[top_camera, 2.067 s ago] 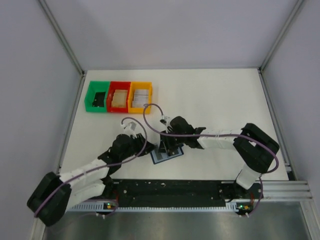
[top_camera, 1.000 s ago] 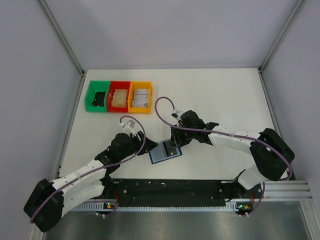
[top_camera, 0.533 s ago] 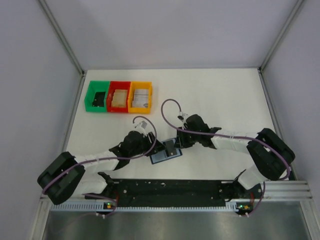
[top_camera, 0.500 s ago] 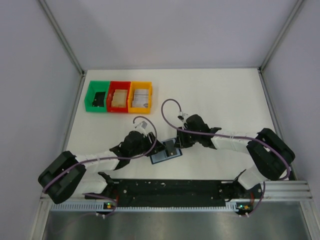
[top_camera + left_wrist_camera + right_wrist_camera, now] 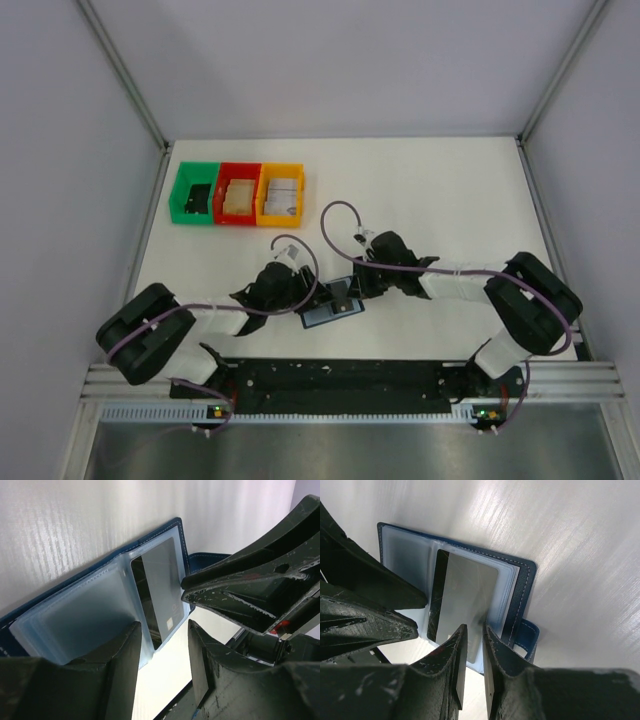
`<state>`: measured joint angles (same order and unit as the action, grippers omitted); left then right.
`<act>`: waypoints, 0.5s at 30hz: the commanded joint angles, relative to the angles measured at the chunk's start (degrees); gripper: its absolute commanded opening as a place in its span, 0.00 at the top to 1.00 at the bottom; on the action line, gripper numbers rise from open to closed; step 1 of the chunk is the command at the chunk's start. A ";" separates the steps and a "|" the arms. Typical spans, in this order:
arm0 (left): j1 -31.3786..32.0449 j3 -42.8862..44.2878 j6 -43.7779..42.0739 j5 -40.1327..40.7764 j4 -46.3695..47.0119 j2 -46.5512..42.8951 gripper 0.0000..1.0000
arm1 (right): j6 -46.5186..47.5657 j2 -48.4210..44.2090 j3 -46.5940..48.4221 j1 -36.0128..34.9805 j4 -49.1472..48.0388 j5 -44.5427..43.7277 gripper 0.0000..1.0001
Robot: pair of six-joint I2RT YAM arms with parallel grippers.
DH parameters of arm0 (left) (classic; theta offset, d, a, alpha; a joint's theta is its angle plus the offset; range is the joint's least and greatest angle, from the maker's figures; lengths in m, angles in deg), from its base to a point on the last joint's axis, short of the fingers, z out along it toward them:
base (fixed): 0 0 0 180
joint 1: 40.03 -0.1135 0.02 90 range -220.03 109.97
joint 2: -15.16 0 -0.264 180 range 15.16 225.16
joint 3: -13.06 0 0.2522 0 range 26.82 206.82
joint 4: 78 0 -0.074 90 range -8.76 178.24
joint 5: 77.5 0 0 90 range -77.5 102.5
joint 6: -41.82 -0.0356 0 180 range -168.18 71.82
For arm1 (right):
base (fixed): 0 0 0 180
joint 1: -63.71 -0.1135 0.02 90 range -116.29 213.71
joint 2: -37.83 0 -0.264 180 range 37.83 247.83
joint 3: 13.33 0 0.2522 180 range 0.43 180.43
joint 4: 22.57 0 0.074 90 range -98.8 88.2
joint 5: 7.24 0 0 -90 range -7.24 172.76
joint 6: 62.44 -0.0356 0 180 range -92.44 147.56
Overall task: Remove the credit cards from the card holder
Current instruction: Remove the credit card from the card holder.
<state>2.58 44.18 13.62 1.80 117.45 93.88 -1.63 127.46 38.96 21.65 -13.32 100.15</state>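
The dark blue card holder [image 5: 322, 314] lies open on the white table, its pale blue panels up; it also shows in the left wrist view [image 5: 75, 615] and the right wrist view [image 5: 522, 587]. One silvery-grey credit card [image 5: 470, 592] with a dark stripe lies flat on one panel, also seen in the left wrist view [image 5: 165, 587]. My left gripper [image 5: 165, 652] is open, one finger over the other panel. My right gripper [image 5: 475, 640] is almost shut, its tips at the card's near edge, nothing between them. Both grippers meet at the holder [image 5: 305, 296], [image 5: 356, 290].
A green bin [image 5: 193, 196], a red bin [image 5: 238, 195] and an orange bin [image 5: 281, 195] stand in a row at the back left. The holder's strap tab [image 5: 527, 640] sticks out at one edge. The black base rail [image 5: 340, 378] runs along the near edge.
My left arm has swung right and brought its gripper to the holder's left side. The holder now lies open with the card showing. My right gripper has stayed at the holder.
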 commanded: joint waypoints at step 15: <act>0.72 0.48 5.26 -0.81 10.77 5.66 0.62 | -0.69 0.64 -0.73 0.67 -1.90 2.56 0.82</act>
<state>2.89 44.71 17.32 1.17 123.46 99.19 -1.74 127.50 38.72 21.85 -13.51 101.92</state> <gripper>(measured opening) 0.390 0.176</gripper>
